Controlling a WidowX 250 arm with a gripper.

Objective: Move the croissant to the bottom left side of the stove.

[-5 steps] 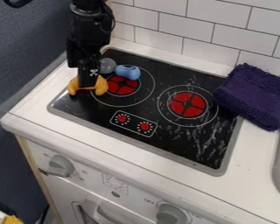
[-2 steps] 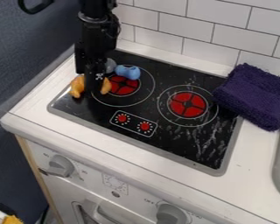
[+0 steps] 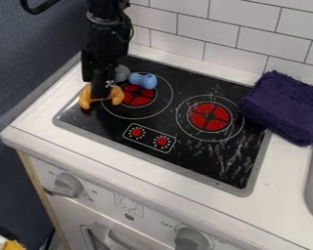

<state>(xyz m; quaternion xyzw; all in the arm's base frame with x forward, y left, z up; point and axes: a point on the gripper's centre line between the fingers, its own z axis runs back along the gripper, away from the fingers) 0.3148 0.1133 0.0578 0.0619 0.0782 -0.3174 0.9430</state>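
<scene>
Orange-brown and curved, the toy croissant (image 3: pixel 117 95) lay at the left edge of the flat black stove (image 3: pixel 113 122), above its bottom left corner, with an end to either side of the black two-finger gripper (image 3: pixel 101 93). The gripper hung over the croissant's middle, probably because a hold there would have kept both ends balanced for the short way down the stove's left side. Whether it was open or closed on the croissant, I could not tell. The small blue toy (image 3: pixel 143 80) and the round grey piece (image 3: pixel 121 73) sat towards the stove's back left, out of the likely path, and the purple shaggy cloth (image 3: pixel 286 107) lay over the stove's right edge, too far off to hinder. Counted up: one croissant, one blue toy, one grey piece, one cloth, two red burners (image 3: pixel 210 117) and two red dials (image 3: pixel 162 141) on the stove
</scene>
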